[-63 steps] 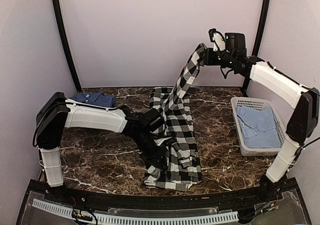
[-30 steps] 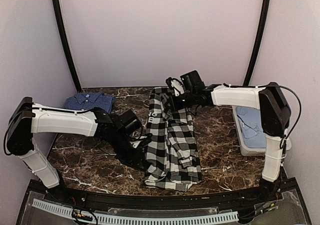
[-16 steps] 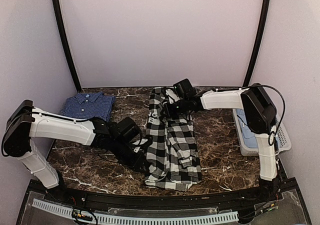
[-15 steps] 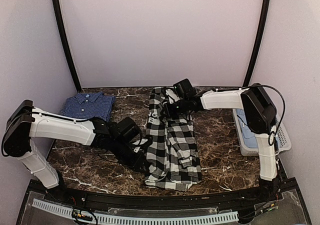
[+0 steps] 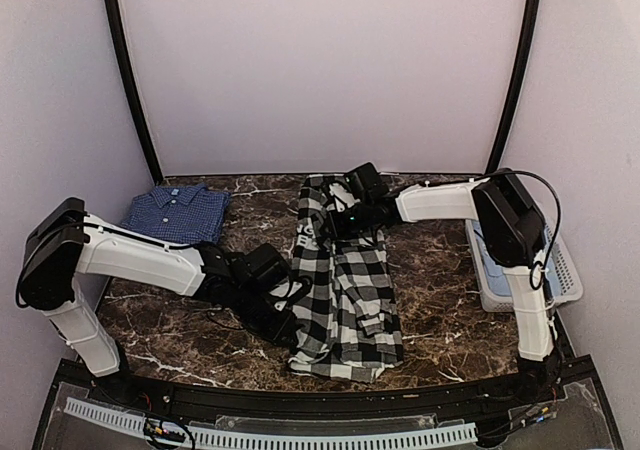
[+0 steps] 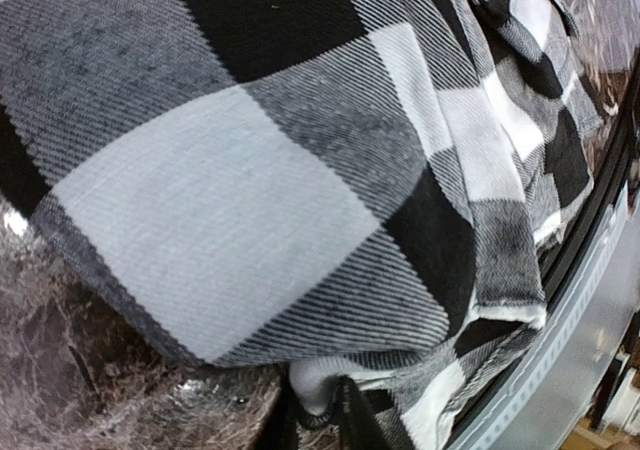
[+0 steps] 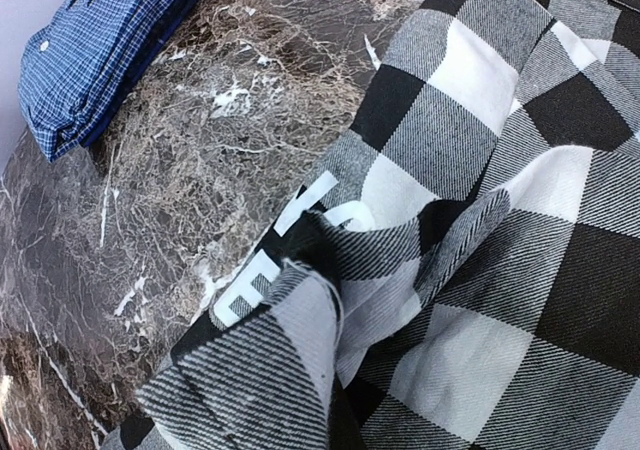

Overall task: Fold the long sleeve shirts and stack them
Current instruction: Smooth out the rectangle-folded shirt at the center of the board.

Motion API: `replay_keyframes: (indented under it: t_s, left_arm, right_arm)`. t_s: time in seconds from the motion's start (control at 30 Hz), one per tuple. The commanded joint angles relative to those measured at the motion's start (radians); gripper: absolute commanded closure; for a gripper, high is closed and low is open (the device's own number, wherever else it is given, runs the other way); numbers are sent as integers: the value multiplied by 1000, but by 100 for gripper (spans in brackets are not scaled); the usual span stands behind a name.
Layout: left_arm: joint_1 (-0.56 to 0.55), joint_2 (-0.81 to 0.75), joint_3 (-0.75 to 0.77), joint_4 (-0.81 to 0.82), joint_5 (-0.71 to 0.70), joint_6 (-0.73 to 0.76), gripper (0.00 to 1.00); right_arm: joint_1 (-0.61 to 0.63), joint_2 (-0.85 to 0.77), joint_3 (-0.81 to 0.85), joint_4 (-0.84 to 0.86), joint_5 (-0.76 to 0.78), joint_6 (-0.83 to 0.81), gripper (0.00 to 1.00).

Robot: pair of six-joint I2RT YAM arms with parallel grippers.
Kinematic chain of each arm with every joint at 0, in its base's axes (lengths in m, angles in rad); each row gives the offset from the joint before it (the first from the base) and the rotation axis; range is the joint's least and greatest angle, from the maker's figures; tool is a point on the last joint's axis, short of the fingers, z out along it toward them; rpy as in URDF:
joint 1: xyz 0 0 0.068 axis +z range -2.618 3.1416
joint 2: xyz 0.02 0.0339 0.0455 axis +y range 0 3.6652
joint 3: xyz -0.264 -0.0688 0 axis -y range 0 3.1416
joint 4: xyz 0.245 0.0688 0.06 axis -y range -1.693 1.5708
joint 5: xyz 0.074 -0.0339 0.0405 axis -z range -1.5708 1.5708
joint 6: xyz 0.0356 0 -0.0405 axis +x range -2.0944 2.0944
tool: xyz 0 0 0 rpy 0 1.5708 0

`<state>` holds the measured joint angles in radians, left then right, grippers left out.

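The checked shirt (image 5: 345, 290), lying on the worktop (image 5: 440, 280) with its far end pinched in the closed right hand (image 5: 338, 215), should be folded only once its near-left edge is firmly taken by the left hand (image 5: 290, 320), whose grip cannot be told.

Three garments are counted: one black-and-white checked shirt (image 5: 345, 290) at the centre of the frame, one dark blue shirt (image 5: 180, 212) at the upper left, and one light blue garment (image 5: 490, 255) at the right. One white basket (image 5: 565, 272) is seen at the right edge. Two arms are counted, the left arm (image 5: 140, 255) and the right arm (image 5: 445, 200). One marble desk (image 5: 440, 270) is seen.
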<state>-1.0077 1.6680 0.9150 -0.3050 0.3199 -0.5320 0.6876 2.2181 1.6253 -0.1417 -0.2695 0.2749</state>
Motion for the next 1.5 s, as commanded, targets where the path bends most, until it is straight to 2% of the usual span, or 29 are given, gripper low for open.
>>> replay_keyframes:
  t_s: [0.0, 0.07, 0.43, 0.8, 1.0, 1.27, 1.4, 1.47]
  left_arm:
    - [-14, -4, 34, -1, -10, 16, 95]
    - [-20, -13, 40, -19, -10, 18, 100]
    - [-33, -98, 30, -144, 11, 4, 100]
    - [-51, -109, -17, -148, 83, -33, 100]
    - [-54, -95, -51, -153, 108, -37, 94]
    - [-43, -136, 43, -206, 28, -35, 79]
    - [2, -184, 122, -245, 0, -33, 76]
    - [59, -205, 156, -236, -13, -36, 75]
  right_arm:
    - [6, 29, 31, 19, 10, 4, 100]
    - [6, 33, 31, 19, 15, 4, 100]
    - [2, 69, 52, 8, 27, 7, 100]
    - [-2, 92, 57, -6, 38, 3, 100]
    - [-5, 108, 59, -4, 30, 4, 100]
    - [-4, 71, 87, -35, 9, 3, 100]
    - [-3, 14, 120, -81, 5, -7, 100]
    - [-4, -24, 142, -109, 7, -16, 100]
